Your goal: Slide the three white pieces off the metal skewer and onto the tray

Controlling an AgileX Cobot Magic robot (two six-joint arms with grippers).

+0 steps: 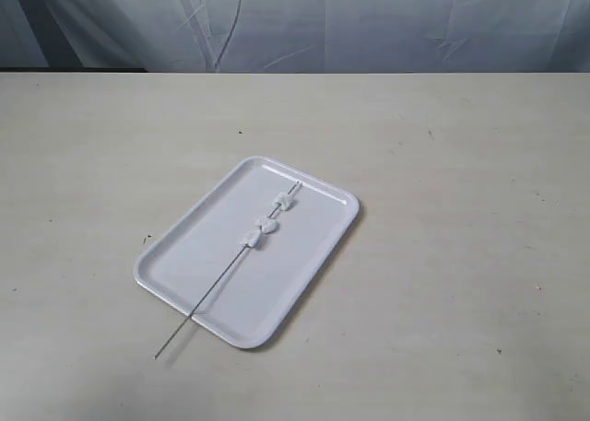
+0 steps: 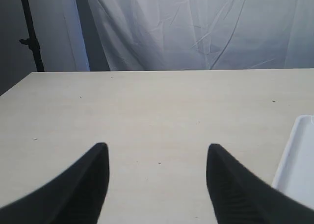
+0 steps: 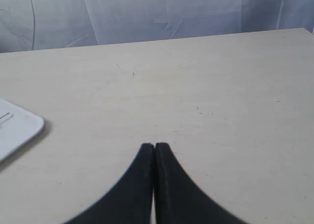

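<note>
The white tray (image 1: 221,255) lies at an angle in the middle of the table. The thin metal skewer (image 1: 207,297) rests across it, its near end poking past the tray's front rim onto the table. The three white pieces sit threaded on the skewer's far half: one (image 1: 284,200) near the far rim, two (image 1: 267,225) (image 1: 252,238) close together mid-tray. Neither gripper shows in the exterior view. My left gripper (image 2: 157,148) is open over bare table, a tray corner (image 2: 297,160) beside it. My right gripper (image 3: 155,146) is shut on nothing, a tray corner (image 3: 17,126) off to its side.
The pale table (image 1: 461,255) stretches around the tray on all sides. A wrinkled white curtain (image 1: 323,20) hangs behind the table's far edge. A dark stand pole (image 2: 30,30) is seen by the curtain in the left wrist view.
</note>
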